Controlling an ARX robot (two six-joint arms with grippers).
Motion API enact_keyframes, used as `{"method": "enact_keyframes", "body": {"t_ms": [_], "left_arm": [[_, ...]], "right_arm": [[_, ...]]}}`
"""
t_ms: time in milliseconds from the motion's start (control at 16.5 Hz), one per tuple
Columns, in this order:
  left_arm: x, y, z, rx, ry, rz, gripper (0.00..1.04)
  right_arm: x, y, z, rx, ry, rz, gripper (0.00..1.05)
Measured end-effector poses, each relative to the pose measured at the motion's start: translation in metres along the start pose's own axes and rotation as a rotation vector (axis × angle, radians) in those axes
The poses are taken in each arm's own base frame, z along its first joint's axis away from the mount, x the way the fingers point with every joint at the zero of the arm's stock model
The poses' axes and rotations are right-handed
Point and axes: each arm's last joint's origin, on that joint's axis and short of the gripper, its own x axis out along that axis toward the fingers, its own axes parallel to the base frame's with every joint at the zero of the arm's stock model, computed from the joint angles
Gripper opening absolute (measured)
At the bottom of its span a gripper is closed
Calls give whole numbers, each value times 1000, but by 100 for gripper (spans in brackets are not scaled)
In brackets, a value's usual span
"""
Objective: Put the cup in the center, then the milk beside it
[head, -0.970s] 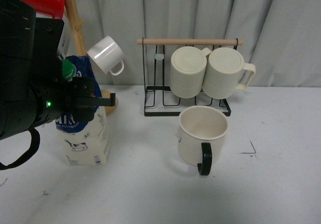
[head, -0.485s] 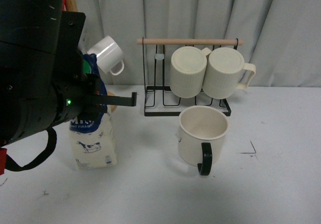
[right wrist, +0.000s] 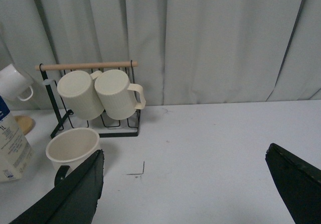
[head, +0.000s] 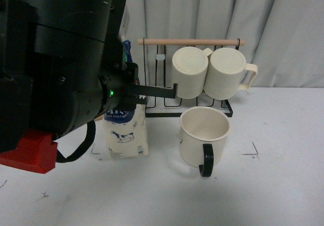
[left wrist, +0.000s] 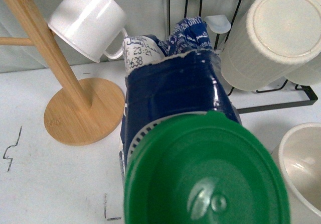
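Between side edges of surface (head: pixel 283 185), cup (head: pixel 204 135): upright
milk (head: pixel 125 135): left of cup
left fingers (head: pixel 157 89): I read them gripping milk
right fingers (right wrist: pixel 75 194): spread

Milk carton (left wrist: pixel 170 88): coated paperboard, glossy, creased at the top fold. Green cap (left wrist: pixel 205 179): smooth glossy plastic. Cup (head: pixel 204 135): matt cream body, glossy black handle. Ribbed mugs (head: pixel 190 73): matt, finely grooved. Small white mug (left wrist: pixel 88 20): smooth glaze. Rack (head: pixel 167 115): black wire metal, wooden rail. Mug tree (left wrist: pixel 83 111): smooth pale wood. Curtain (head: pixel 202 13): matt cloth. Table (head: pixel 283 195): matt white.
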Motion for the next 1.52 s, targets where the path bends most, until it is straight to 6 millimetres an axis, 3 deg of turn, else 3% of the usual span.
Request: {"method": "enact_keyframes", "body": {"t_ms": [485, 606, 909, 1030, 1515], "left_arm": [[3, -27, -13, 22, 37, -36, 2], [0, -44, -11, 0, 15, -74, 2], [6, -48, -18, 1, 20, -54, 2], [6, -50, -16, -14, 14, -59, 16], [-7, -49, 10, -91, -21, -124, 100]], "right_arm": [[0, 0, 0, 0, 0, 0, 98], [0, 0, 0, 0, 0, 0, 98], [0, 0, 0, 0, 0, 0, 98], [0, 0, 0, 0, 0, 0, 98], [0, 0, 0, 0, 0, 0, 98]]}}
